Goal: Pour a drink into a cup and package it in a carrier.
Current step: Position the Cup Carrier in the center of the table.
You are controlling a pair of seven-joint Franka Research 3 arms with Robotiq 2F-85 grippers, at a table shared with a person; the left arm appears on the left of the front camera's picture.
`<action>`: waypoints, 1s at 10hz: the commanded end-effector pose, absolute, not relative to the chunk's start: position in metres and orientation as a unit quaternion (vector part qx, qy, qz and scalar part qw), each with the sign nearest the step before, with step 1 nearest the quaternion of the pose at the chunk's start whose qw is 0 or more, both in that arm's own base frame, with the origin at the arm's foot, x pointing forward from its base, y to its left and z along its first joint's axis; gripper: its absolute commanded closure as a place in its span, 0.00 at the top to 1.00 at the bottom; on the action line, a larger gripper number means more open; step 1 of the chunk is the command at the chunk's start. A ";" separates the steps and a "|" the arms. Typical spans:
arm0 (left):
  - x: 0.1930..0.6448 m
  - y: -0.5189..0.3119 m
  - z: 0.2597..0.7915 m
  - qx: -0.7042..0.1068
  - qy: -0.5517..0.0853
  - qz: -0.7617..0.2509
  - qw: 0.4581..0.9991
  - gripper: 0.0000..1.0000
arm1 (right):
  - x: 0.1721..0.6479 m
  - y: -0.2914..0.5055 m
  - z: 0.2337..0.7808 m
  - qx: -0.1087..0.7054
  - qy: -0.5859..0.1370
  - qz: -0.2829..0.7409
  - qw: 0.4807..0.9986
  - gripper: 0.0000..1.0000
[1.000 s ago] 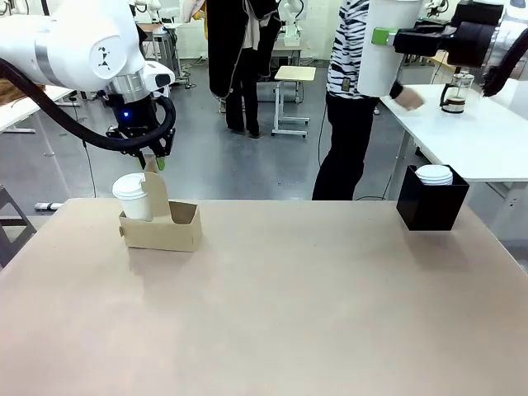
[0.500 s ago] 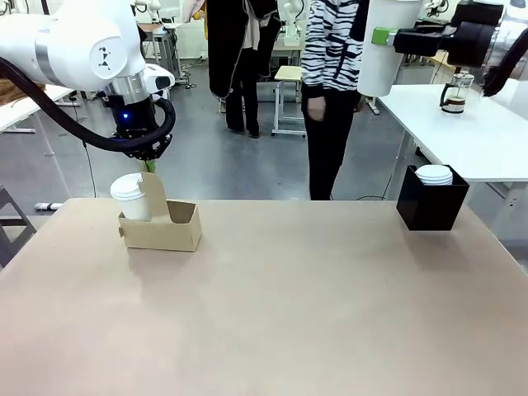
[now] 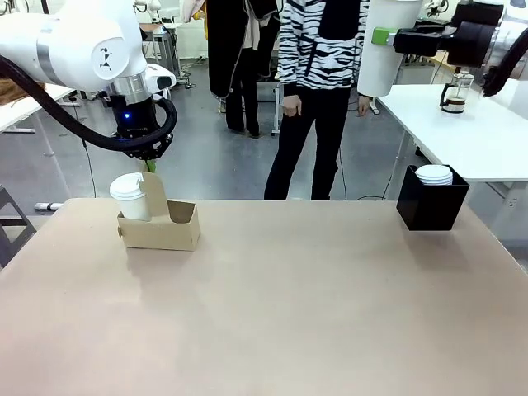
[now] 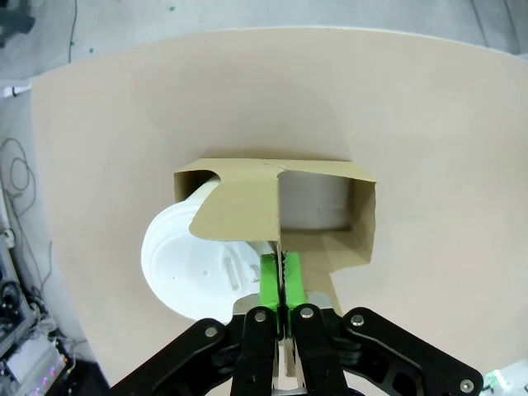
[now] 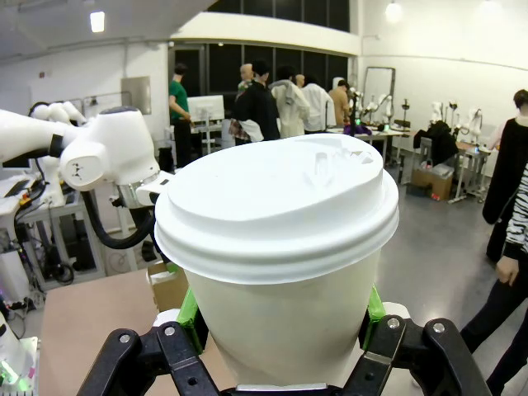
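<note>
A brown cardboard carrier (image 3: 161, 229) stands at the table's far left with a white lidded cup (image 3: 130, 196) in its left hole. My left gripper (image 3: 151, 167) is shut on the carrier's upright centre handle. From above, the left wrist view has the carrier (image 4: 318, 186), the lid of the cup (image 4: 194, 264) and my left gripper (image 4: 280, 262) pinching the handle. High at the right, my right gripper (image 3: 384, 37) is shut on a second white cup (image 3: 379, 73). That cup (image 5: 280, 223) sits lidded between my right gripper's (image 5: 280, 322) green pads. The drink shows dark in a glass carafe (image 3: 454, 93) on the far white table.
A black square box (image 3: 431, 206) holding white lids stands at the table's far right. A person in a striped top (image 3: 320, 49) stands beyond the far edge. A white side table (image 3: 487, 140) lies behind at the right. The brown tabletop (image 3: 289, 305) stretches bare across the middle and front.
The person has walked from the right side table toward the left, behind my table. The carrier and my left gripper have barely moved. My right gripper has held still with its cup.
</note>
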State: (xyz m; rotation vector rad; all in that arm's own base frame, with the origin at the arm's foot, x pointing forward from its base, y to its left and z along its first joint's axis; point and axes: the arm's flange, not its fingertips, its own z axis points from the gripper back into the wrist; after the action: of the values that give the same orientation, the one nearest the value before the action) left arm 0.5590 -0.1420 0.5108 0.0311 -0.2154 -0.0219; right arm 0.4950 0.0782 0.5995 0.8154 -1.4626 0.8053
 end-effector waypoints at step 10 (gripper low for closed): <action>0.369 -0.331 0.603 -0.010 -0.154 0.048 0.987 0.02 | 0.495 0.080 0.602 0.347 -0.634 0.347 0.598 0.81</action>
State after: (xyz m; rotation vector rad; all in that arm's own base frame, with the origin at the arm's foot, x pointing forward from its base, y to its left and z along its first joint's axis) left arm 0.3671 -0.3260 0.6133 -0.0039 -0.2933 0.0600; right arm 0.4951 0.0783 0.6000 0.8144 -1.4633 0.8062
